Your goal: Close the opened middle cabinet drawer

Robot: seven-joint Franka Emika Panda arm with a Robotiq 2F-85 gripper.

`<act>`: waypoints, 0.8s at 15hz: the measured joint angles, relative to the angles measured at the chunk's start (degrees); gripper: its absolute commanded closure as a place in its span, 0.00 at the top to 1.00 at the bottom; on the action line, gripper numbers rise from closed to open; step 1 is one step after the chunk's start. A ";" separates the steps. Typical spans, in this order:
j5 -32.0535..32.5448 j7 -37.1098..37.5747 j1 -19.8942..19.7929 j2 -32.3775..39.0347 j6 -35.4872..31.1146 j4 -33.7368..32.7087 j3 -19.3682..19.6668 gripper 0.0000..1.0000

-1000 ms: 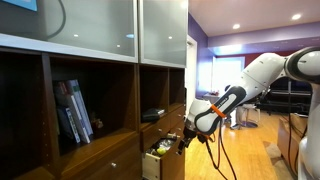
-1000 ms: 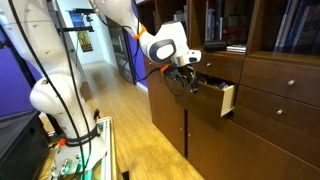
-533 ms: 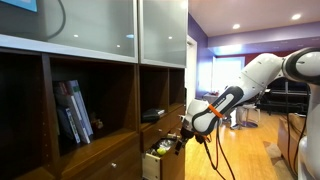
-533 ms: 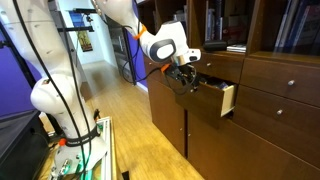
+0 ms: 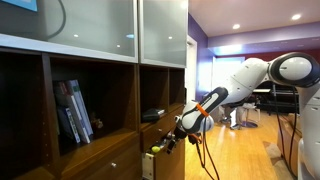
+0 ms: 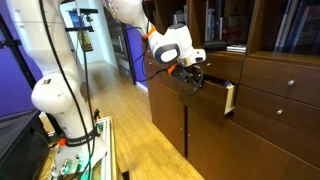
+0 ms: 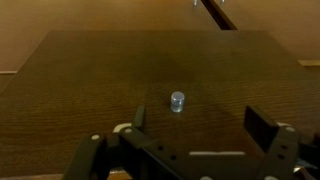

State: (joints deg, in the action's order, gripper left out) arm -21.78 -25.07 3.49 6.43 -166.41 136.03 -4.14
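The middle cabinet drawer (image 6: 227, 98) sticks well out from the dark-brown cabinet (image 6: 270, 90), its pale tan side still showing. In an exterior view it sits low at the cabinet's end (image 5: 150, 163). My gripper (image 6: 192, 74) is against the drawer's flat front; in an exterior view it is at the cabinet edge (image 5: 172, 135). In the wrist view the dark wood drawer front (image 7: 100, 80) fills the frame, with a small silver knob (image 7: 177, 101) just ahead of my open fingers (image 7: 197, 122). Nothing is held.
Books (image 5: 73, 110) stand on an open shelf under frosted glass doors (image 5: 90, 25). Wider drawer fronts (image 6: 285, 85) lie beside the middle one. My white robot base (image 6: 81, 154) and wood floor (image 6: 140, 140) are in front of the cabinet.
My gripper has pushed toward the cabinet and the drawer has slid only a little way in; a yellow item inside still shows.
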 measured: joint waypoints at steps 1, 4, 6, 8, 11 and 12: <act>-2.62 -2.04 -0.18 1.13 -1.13 -1.04 -0.60 1.00; -10.43 -7.84 -1.45 4.24 -3.77 -4.14 -3.13 1.00; -15.39 -12.18 -3.08 6.10 -5.05 -6.19 -5.54 1.00; -20.14 -16.79 -5.14 8.00 -6.28 -8.53 -8.44 1.00; -26.81 -23.77 -8.89 10.60 -7.71 -12.06 -13.37 1.00; -28.95 -25.83 -10.28 11.30 -8.07 -12.65 -14.92 1.00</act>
State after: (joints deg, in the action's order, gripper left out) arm -50.74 -50.90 -6.79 17.73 -174.47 123.38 -19.06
